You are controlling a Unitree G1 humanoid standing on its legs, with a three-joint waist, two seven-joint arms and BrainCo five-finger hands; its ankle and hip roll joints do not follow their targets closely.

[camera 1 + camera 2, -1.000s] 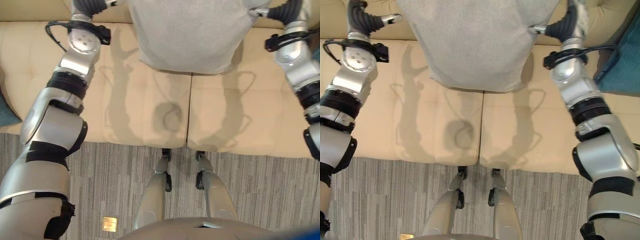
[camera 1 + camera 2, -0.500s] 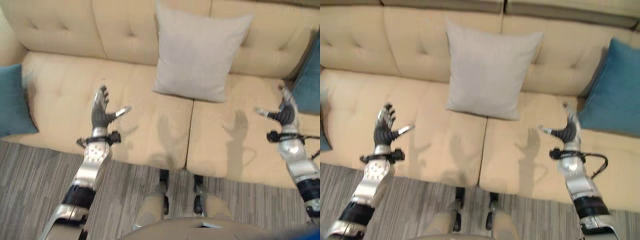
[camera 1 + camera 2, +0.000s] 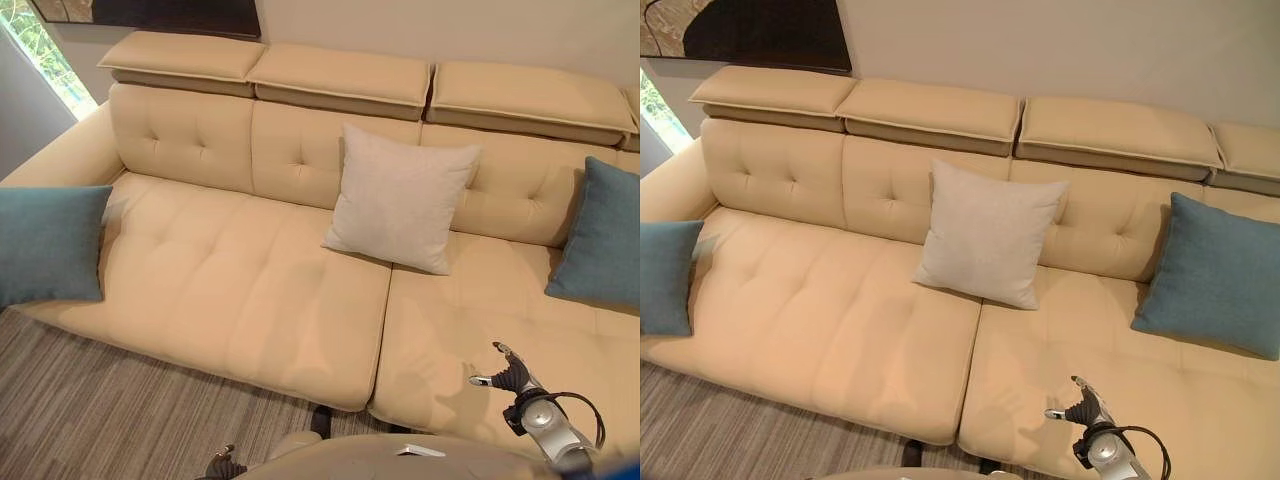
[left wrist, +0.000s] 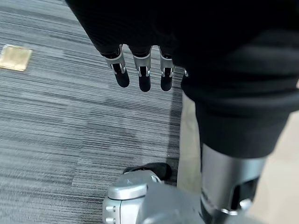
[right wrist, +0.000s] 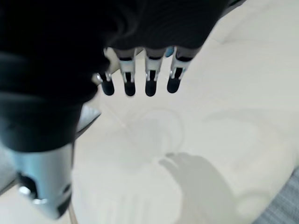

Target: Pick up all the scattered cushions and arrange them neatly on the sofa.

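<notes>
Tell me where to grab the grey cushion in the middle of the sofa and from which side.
Probably the two side edges of the grey cushion, one hand each, coming from the front. It stands tilted back against the sofa backrest, so its sides are free while its back and bottom edge are pressed in. Both the right hand and left hand are open.

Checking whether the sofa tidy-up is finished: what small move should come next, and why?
Probably lower the open right hand to rest: the grey cushion and both teal cushions already lean upright on the sofa, and the left hand holds nothing.
</notes>
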